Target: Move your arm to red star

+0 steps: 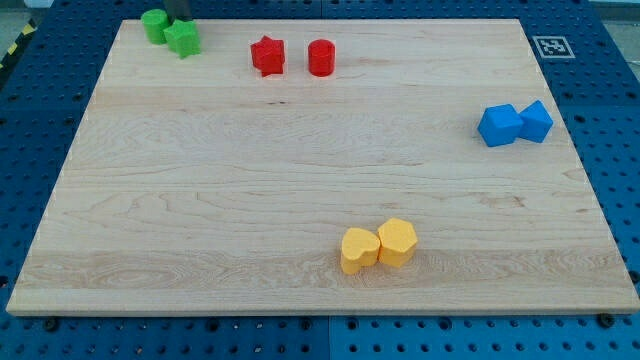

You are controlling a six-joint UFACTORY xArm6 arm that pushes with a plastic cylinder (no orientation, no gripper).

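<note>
The red star (267, 55) lies near the view's top, left of centre, on the wooden board (300, 170). A red cylinder (321, 57) stands just to its right, a small gap apart. My tip (179, 22) shows at the view's top left, only its lowest part in frame. It sits between two green blocks, a rounded one (154, 24) on its left and a star-like one (184, 40) just below it. The tip is well to the left of the red star.
Two blue blocks (499, 125) (537, 120) touch each other at the right edge. Two yellow blocks (359, 250) (397, 241) touch near the bottom centre. A black-and-white marker (551, 46) sits off the board's top right corner.
</note>
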